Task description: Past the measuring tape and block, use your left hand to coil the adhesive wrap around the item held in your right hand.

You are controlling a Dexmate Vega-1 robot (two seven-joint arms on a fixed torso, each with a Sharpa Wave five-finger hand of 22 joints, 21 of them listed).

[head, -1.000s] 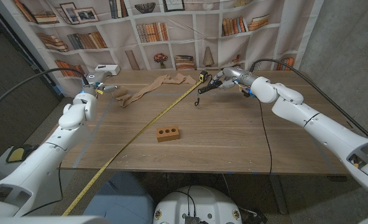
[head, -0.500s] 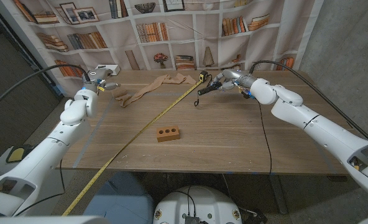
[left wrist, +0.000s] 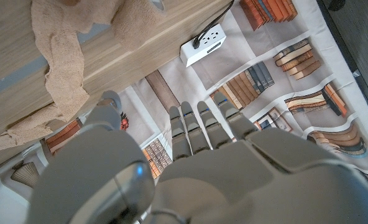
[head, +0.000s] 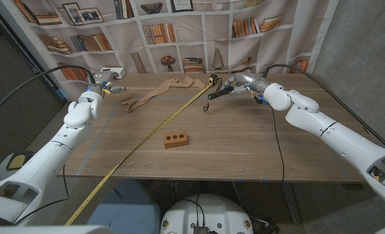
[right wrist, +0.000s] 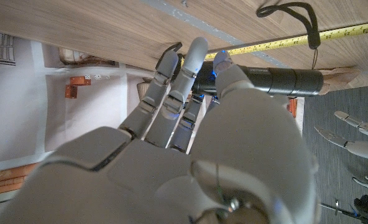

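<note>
Where bookshelf backdrop (head: 179,26) hangs, wooden table (head: 231,143) seemingly ends.

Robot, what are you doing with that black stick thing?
The right robot hand is holding a black flashlight with a wrist loop up at the far side of the table. The left robot hand hovers near the beige adhesive wrap, which lies loose on the wood, not yet picked up. A yellow measuring tape stretches across the table, with a brown block beside it. No wrapping has begun.
</note>
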